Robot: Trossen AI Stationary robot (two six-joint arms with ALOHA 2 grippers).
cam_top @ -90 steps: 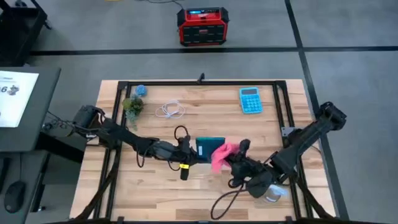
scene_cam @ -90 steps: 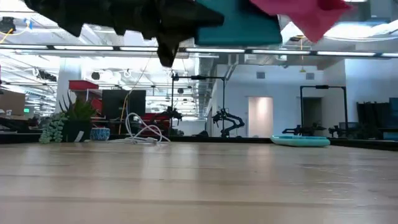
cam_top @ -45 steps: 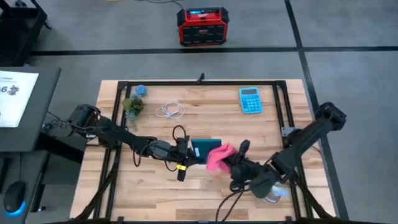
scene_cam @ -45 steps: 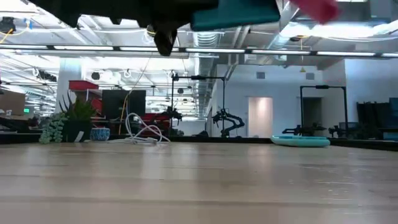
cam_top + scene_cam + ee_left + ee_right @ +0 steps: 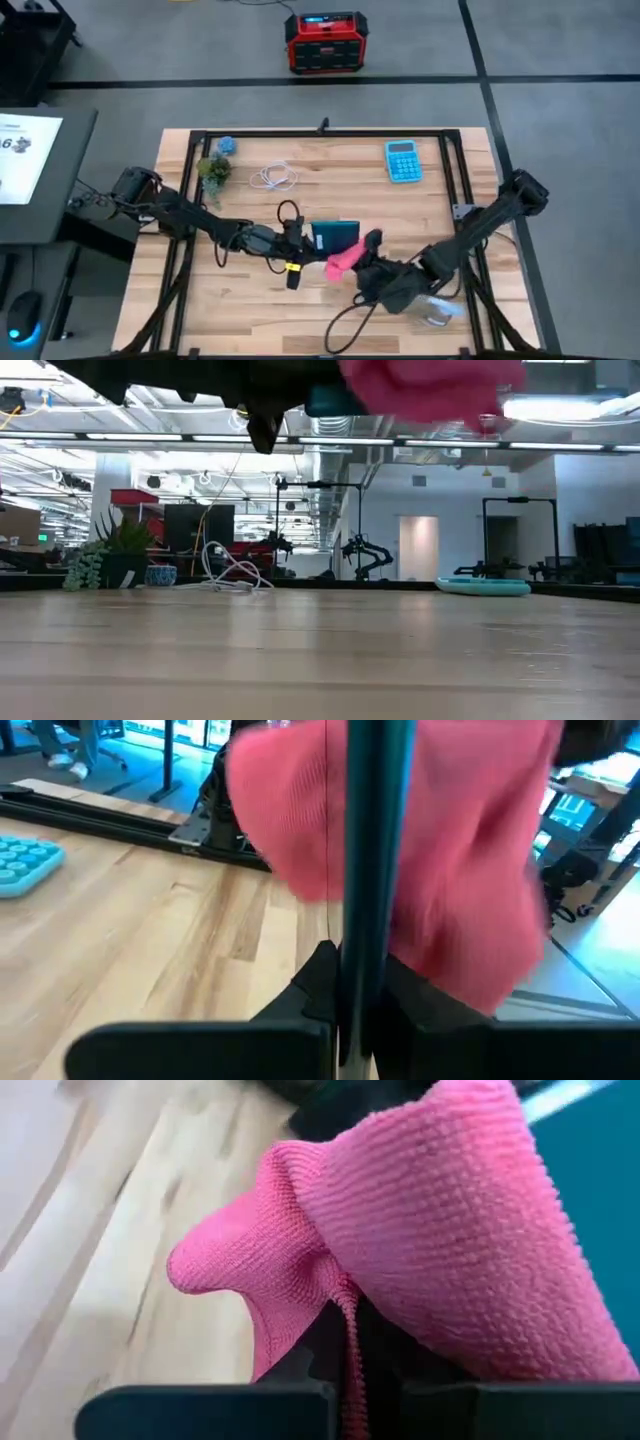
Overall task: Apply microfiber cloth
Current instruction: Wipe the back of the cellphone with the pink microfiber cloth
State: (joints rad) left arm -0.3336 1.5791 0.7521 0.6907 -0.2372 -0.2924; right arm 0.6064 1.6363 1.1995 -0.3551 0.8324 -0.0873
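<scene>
Centre frame, above the table: right gripper (image 5: 362, 262) clamps the microfiber cloth (image 5: 341, 262) against the lower edge of the teal phone (image 5: 335, 236), itself pinched by the left gripper (image 5: 306, 243). Bare tabletop (image 5: 330, 195) surrounds them.

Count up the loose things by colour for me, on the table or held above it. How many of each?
Pink: 1, the microfiber cloth, held in the right hand
Teal: 1, the phone, held in the left hand
Blue: 2, the calculator and a small blue object
White: 1, the coiled cable
Green: 1, the little plant
Clear: 1, the plastic container
Total: 7
</scene>
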